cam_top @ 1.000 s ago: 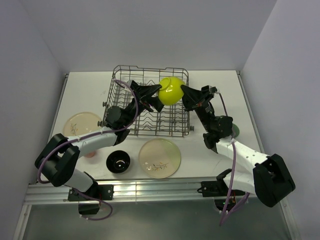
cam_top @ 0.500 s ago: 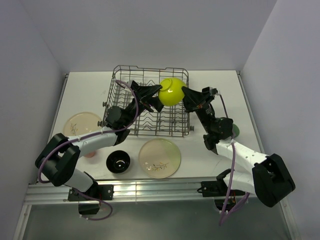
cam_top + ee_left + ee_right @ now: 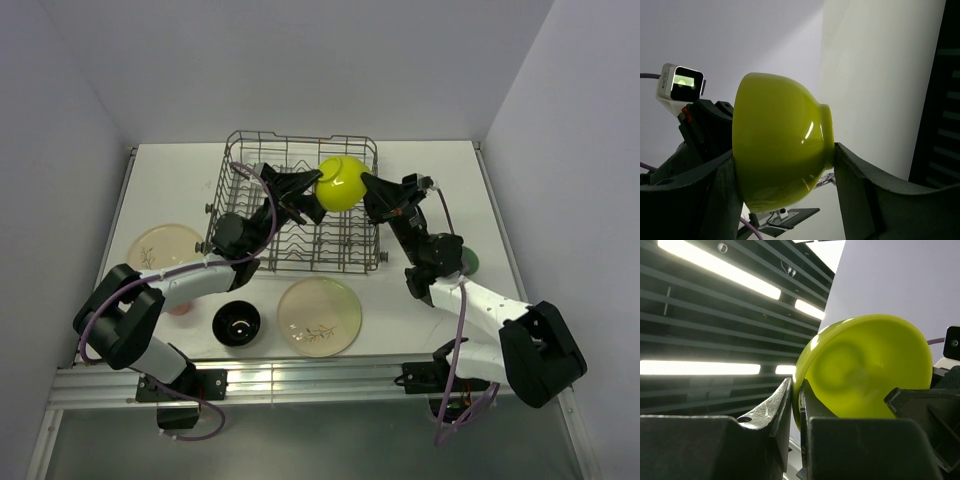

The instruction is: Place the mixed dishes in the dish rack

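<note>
Two grips on one bowl (image 3: 341,182), above the far right of the rack (image 3: 300,265): right gripper (image 3: 368,187) pinches the rim; left gripper (image 3: 314,197) clasps the body, spread wide; release one only once your other hold is firm, then lower between tines.

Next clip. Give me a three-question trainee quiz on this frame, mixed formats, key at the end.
1. True or false: the lime-green bowl lies among the tines of the dish rack.
2. The right gripper pinches the bowl's: A rim, B foot, C nothing.
3. How many cream plates lie on the table outside the rack?
Key: 1 false, it is held aloft between the left gripper and the right; 2 A; 3 two.
</note>
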Robot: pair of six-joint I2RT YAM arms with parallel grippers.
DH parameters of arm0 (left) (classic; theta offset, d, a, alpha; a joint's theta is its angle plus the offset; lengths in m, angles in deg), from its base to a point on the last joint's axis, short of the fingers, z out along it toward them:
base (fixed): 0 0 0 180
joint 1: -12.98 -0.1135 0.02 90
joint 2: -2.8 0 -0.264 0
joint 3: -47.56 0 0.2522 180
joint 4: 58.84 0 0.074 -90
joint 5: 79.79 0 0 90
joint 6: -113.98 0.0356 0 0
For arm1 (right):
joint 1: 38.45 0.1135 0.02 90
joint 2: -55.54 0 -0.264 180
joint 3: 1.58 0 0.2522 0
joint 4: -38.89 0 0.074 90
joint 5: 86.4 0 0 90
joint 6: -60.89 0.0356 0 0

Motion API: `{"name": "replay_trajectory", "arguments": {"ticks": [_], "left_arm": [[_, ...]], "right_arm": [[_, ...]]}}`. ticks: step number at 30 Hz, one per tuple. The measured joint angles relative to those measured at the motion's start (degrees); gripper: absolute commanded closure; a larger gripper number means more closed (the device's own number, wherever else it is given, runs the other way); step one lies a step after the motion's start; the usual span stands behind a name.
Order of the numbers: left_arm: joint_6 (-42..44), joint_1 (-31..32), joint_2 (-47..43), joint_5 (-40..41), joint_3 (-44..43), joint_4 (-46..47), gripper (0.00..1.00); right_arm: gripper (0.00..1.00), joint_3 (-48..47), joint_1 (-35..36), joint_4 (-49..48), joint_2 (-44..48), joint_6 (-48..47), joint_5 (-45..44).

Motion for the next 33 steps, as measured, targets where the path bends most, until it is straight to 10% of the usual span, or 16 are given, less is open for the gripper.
{"name": "replay_trajectory", "arguments": {"ticks": [22, 28, 33], "left_arm": [[-0.3, -0.9, -0.3, 3.4, 0.9, 5.0, 1.00], [0.2, -1.6, -0.3, 2.4, 1.8, 3.7, 1.00], [0.5, -2.4, 0.0, 0.4, 1.8, 2.8, 1.00]], "right_arm": [[0.41, 2.0, 0.5, 4.6, -3.4, -1.3, 7.1], [0.02, 2.3, 0.2, 4.9, -3.3, -2.8, 7.5], [0.00, 3.3, 0.0, 4.3, -3.1, -2.8, 7.6]]}}
